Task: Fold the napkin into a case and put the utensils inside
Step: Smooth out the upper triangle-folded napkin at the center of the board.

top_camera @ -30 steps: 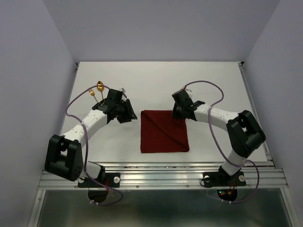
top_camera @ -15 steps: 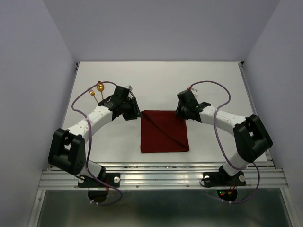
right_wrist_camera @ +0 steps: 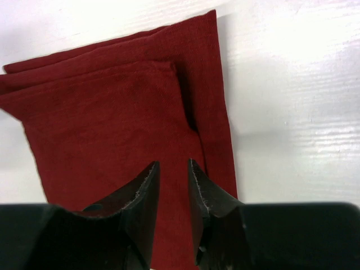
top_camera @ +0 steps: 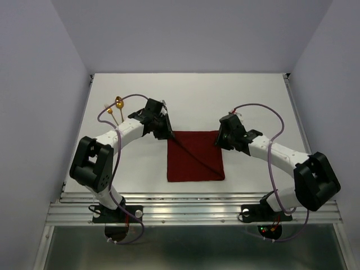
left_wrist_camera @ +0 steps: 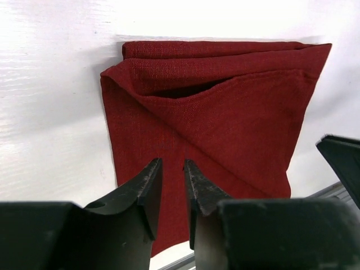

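The dark red napkin lies flat as a folded square with a diagonal flap across it. My left gripper hovers at its far left corner, jaws a little apart, nothing between them. In the left wrist view the napkin shows a loose pocket under the flap, beyond my left gripper. My right gripper is over the far right corner, also narrowly open and empty. The right wrist view has that gripper above the napkin's layered edge. The gold spoon and fork lie at the far left.
White table with a metal rail along its near edge. Both arm bases stand at that rail. Purple cables loop above each forearm. Grey walls close in the left, right and back sides.
My left gripper has moved a little right to the napkin's far left corner, its jaws narrowing. My right gripper's jaws have parted and its arm has stretched out to the right.
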`<state>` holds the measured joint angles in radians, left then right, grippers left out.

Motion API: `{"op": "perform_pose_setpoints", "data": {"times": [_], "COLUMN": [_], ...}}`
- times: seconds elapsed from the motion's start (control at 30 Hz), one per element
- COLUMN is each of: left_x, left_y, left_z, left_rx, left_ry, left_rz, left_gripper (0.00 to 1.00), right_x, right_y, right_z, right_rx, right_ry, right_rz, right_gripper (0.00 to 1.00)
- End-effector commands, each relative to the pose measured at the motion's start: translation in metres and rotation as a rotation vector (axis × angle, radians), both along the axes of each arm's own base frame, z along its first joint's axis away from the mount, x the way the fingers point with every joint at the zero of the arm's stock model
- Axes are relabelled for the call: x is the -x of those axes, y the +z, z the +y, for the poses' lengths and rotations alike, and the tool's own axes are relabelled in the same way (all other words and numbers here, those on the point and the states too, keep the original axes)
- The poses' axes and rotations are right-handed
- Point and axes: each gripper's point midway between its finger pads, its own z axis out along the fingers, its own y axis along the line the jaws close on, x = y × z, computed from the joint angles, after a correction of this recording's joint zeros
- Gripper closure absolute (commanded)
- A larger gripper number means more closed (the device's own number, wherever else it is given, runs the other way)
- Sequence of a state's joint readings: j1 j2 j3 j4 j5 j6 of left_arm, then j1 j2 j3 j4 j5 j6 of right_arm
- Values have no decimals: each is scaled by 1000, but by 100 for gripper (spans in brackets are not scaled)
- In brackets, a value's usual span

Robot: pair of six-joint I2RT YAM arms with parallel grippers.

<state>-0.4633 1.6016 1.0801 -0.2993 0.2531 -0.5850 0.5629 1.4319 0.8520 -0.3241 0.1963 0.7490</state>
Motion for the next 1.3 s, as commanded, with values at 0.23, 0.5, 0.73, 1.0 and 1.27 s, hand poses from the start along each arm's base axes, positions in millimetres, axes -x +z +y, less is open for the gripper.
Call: {"op": "perform_pose_setpoints", "data": {"times": [0.23,0.5,0.73,1.0,1.27], "left_x": [-28,-48,-59,-76,-38], "left_y": [7,-12,-28,48,66], "left_z": [-28,-34,-41,-24,-2], "left_rx": [35,-13,-24,-41,-44], "left_ry": [-38,-54,-71,22,100], "left_rz": [-42,-27,-10,-212,-236], "left_gripper": [82,83,86,89,87], "right_x": [68,107,107,83,88], "right_y": [4,-14,-38,-2,20], "right_z": [3,8,-15,-13,2], "right_rx": [-128,-170,-30,21,-47], "right_ry": [106,141,110,124,141], "right_rz": [111,212,220,138,117], "right_gripper": [85,85,84,85,85]}}
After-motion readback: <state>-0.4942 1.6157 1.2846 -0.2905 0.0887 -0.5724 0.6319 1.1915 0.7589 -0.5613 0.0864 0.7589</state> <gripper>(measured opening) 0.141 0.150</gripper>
